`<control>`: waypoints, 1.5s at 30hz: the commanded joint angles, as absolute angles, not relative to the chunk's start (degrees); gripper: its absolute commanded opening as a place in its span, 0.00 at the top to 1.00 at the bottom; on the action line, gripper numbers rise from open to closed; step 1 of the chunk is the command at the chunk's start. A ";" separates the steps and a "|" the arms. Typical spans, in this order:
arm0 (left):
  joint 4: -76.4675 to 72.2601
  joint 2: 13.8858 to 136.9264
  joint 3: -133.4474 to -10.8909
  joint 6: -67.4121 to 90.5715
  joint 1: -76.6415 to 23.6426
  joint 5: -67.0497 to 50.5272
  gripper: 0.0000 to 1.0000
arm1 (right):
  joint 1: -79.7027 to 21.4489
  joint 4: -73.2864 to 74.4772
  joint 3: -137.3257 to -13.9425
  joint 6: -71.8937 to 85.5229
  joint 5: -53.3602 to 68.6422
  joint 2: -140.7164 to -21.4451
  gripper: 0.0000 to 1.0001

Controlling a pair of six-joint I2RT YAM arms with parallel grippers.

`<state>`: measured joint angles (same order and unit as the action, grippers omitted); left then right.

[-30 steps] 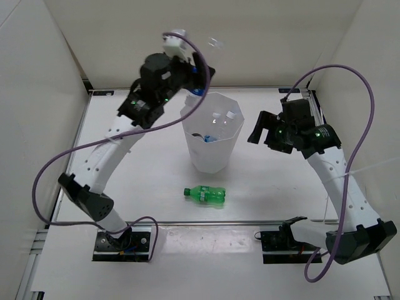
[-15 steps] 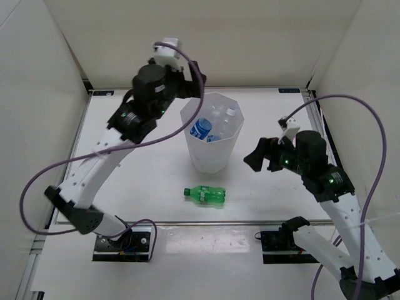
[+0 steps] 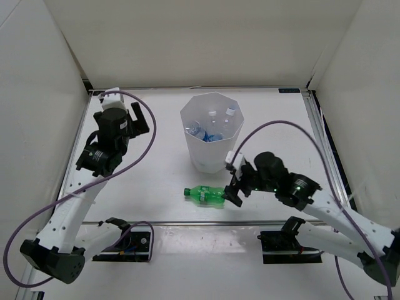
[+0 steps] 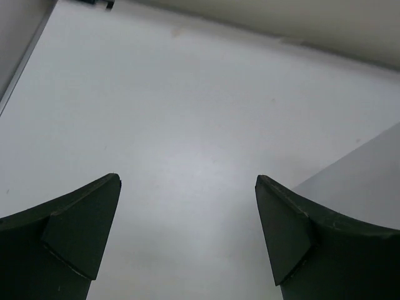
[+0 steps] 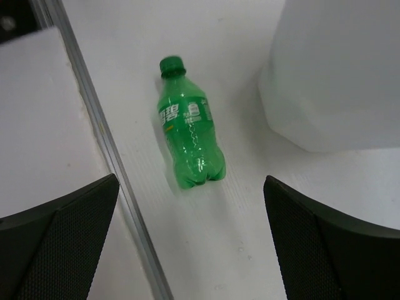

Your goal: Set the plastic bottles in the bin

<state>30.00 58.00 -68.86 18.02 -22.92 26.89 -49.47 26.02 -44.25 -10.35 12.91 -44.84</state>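
The top camera looks down from above and behind the arm bases (image 3: 122, 240) on the whole tabletop (image 3: 156, 178). The left wrist camera faces the tabletop closely. The right wrist camera, also close, shares the green bottle (image 5: 187, 134) and the bin (image 5: 337, 75) with the top view.

The white table (image 3: 156, 187) is lit brightly and evenly; only faint soft shadows are cast beside the white translucent faceted bin (image 3: 209, 156); a small glint is seen on the green plastic soda bottle (image 5: 187, 134); the dark gripper fingers (image 4: 69, 240) in the wrist views' lower corners are sharp.
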 commanded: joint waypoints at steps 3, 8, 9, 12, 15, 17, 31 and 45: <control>38.93 55.28 -65.75 21.01 -17.15 22.24 0.00 | -54.40 13.72 -40.43 -19.86 7.91 -51.40 0.00; 43.94 55.28 -65.21 19.86 -13.98 20.40 0.00 | -54.40 7.32 -38.59 -21.01 12.56 -58.53 0.00; 44.47 55.28 -65.21 19.86 -13.97 20.39 0.00 | -54.40 6.34 -38.58 -21.01 13.09 -59.23 0.00; 44.99 55.81 -65.21 18.63 -12.92 18.91 0.00 | -54.40 4.40 -38.58 -20.40 14.94 -64.57 0.00; 45.00 55.81 -65.21 17.31 -12.92 17.40 0.00 | -54.93 4.39 -39.20 -19.69 16.08 -69.69 0.00; 45.00 55.81 -65.21 17.31 -12.92 16.79 0.00 | -54.93 2.91 -38.50 -19.08 17.40 -72.06 0.00; 47.37 52.12 -61.00 17.40 -12.92 17.31 0.00 | -55.46 15.19 -49.12 -10.03 16.62 -81.31 0.43; 46.23 49.92 -54.93 25.40 -9.58 20.92 0.00 | -63.73 30.31 -84.61 0.00 -10.88 -74.60 0.82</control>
<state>46.74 51.16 -55.75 23.66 -10.00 19.62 -66.00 26.85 -76.03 -3.07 1.43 -72.34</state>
